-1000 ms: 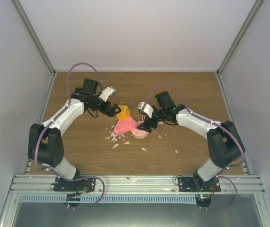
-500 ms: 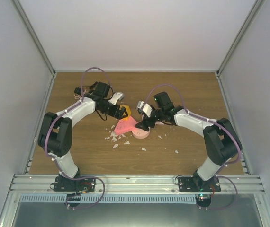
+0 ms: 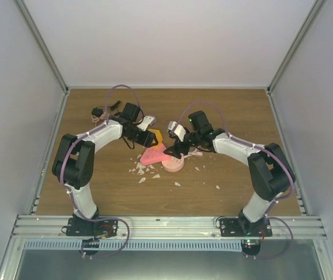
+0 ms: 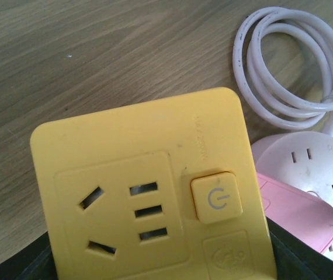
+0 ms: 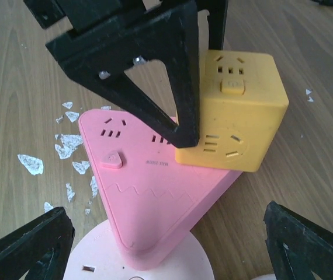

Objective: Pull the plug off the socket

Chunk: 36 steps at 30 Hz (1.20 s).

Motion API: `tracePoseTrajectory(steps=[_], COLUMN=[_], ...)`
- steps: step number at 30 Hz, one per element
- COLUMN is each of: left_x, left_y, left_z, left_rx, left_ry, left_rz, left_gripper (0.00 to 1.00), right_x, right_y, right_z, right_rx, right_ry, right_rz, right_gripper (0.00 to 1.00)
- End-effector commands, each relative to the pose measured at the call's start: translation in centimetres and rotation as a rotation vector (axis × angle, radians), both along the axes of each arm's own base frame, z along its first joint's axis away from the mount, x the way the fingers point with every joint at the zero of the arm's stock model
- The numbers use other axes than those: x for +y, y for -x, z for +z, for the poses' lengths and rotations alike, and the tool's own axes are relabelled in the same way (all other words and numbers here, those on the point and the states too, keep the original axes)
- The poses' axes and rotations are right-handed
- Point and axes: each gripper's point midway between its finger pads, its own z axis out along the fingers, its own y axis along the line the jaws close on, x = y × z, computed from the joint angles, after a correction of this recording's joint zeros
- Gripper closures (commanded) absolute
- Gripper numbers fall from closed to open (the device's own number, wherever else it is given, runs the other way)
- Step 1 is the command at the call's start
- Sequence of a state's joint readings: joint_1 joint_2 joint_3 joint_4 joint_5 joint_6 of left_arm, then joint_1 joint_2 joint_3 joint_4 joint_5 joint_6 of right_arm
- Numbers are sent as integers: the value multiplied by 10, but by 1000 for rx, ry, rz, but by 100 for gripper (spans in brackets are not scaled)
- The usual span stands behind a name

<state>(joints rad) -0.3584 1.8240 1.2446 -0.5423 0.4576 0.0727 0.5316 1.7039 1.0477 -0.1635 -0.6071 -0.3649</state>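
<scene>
Right wrist: cube (image 5: 242,116) seemingly atop socket (image 5: 155,192), chips (image 5: 29,163) beside.

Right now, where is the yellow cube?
In the top view the yellow cube sits mid-table, slightly left of centre, at the far corner of the pink triangle, with the left gripper straddling it.

The left arm (image 3: 93,140) swung in toward the middle of the table, and its elbow drew up closer to its base. The left gripper (image 3: 153,138), which had stood just beside the cube (image 3: 157,136), moved onto it with a jaw on either side, and the jaws narrowed. The right gripper (image 3: 176,150) edged slightly away from the bases.
</scene>
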Motion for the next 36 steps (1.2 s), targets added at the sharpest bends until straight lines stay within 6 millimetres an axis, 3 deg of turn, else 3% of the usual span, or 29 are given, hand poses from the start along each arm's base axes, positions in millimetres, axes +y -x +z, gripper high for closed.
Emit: tracePoseTrajectory(steps=[1, 9, 18, 36], left_x=[-5, -7, -21, -26], left_y=[-4, 21, 35, 30], left_z=[6, 10, 22, 35], left_rx=[-71, -133, -187, -261], left_ry=[-20, -5, 11, 36], left_rz=[-37, -207, -318, -300], left_gripper=[51, 65, 65, 67], right_x=[3, -16, -14, 2], right_y=[-6, -18, -9, -2], right_z=[10, 13, -12, -50], right_rx=[19, 230, 458, 806], right_ry=[-33, -126, -158, -261], right_rz=[1, -62, -92, -94], right_gripper=[10, 10, 18, 38])
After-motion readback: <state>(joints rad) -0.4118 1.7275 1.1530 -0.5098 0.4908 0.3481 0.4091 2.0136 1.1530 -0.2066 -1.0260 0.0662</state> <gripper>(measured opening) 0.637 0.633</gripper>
